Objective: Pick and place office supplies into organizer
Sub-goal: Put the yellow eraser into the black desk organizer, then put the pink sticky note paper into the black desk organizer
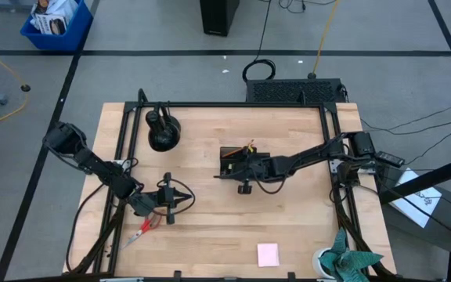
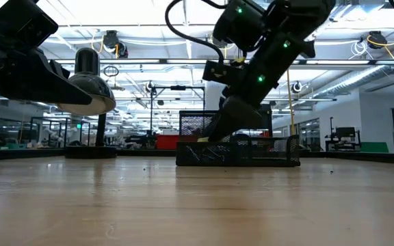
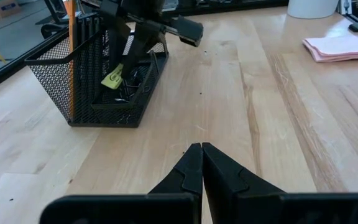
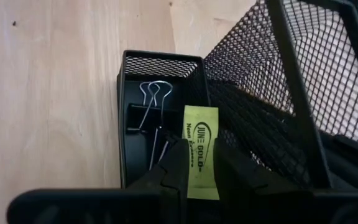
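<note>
Scissors (image 1: 138,232) lie on the table (image 1: 210,227) beside the left gripper (image 1: 180,198), whose jaws are closed on nothing. Mid-table, the mesh organizer (image 1: 233,159) holds an orange pencil (image 3: 71,59) upright and black clips (image 4: 151,112) in a small compartment. The right gripper (image 4: 199,167) reaches for a yellow-green tag (image 4: 201,149) over those clips. In front, just right of centre, a pink notepad (image 1: 268,254) lies apart.

Grey floor (image 1: 163,59), blue bin (image 1: 55,23)
</note>
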